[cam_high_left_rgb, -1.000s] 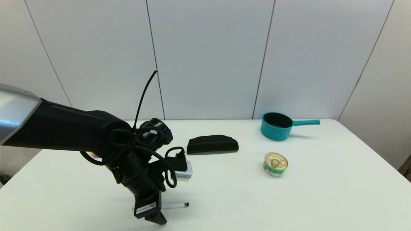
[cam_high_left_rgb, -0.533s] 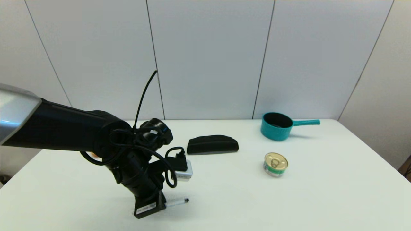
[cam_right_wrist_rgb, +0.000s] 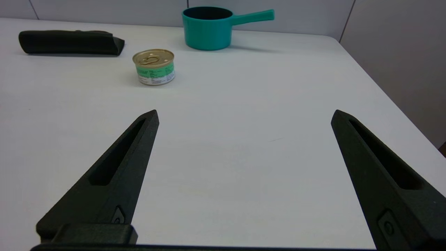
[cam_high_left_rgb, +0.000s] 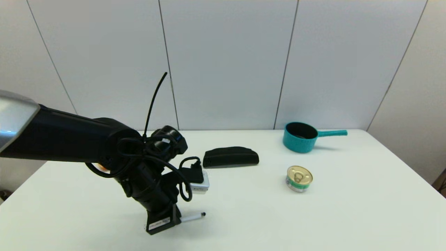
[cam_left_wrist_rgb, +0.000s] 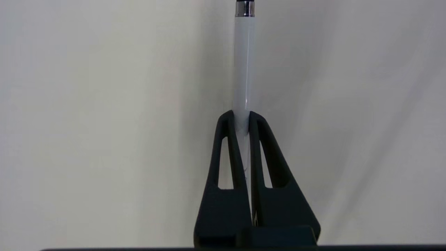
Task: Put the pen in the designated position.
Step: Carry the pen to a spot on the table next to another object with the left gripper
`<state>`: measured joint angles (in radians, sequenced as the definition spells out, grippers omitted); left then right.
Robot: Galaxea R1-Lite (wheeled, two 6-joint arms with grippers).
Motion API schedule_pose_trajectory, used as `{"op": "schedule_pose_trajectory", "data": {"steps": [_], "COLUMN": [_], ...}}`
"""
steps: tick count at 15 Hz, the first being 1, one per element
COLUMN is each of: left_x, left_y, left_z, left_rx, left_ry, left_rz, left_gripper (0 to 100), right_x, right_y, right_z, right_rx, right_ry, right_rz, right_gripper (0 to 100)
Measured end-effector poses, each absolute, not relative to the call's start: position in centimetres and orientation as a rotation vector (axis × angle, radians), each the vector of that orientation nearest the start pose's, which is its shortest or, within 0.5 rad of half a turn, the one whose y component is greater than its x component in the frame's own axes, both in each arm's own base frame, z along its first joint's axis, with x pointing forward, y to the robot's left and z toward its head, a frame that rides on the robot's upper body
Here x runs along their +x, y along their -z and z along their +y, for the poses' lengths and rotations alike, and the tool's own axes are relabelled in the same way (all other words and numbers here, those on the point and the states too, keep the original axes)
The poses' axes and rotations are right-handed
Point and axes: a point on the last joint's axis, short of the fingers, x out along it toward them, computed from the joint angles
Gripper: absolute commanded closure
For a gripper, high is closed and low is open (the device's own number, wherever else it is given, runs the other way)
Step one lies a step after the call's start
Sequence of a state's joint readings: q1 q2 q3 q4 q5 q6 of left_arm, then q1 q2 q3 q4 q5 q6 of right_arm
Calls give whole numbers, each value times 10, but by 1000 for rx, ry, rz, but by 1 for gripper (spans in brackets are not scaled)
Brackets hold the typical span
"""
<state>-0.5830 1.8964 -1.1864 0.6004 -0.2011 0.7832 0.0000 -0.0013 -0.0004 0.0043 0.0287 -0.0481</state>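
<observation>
Both fingers of my left gripper (cam_left_wrist_rgb: 241, 116) pinch the pen (cam_left_wrist_rgb: 243, 66) at the table's (cam_high_left_rgb: 313, 216) near-left area, its black tip pointing toward three o'clock. At one o'clock from it I see the black case (cam_high_left_rgb: 230, 157). My right gripper (cam_right_wrist_rgb: 244, 116) hangs spread wide.

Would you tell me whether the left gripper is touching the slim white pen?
Touching: in the left wrist view, the left gripper has both black fingers pressed against the slim white pen.
</observation>
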Motion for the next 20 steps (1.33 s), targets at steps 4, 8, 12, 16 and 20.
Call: {"op": "schedule_pose_trajectory", "data": {"steps": [4,8,12,16,20], "left_x": [258,261,259,252,263], "left_y": [-145,-167,-194,-199,-197], "left_z": [-177,-194,-234,-273,-293], "left_rx": [882,839,642,399,209], "left_ry": [1149,1126,1062,982,805], "left_rz": [925,846,819,903,966], "left_gripper": [100,100,100,100,100], "right_x": [-23,-23,-23,-23,-23], "right_y": [-75,-75,-75,-75,-75], "right_z": [1,1,1,1,1], "right_rx": [-48,-48,-48,-48,-48], "right_ry": [-28,-29,-28,-29,-29], "right_rz": [2,2,3,3,3], "right_gripper": [0,0,0,0,0]}}
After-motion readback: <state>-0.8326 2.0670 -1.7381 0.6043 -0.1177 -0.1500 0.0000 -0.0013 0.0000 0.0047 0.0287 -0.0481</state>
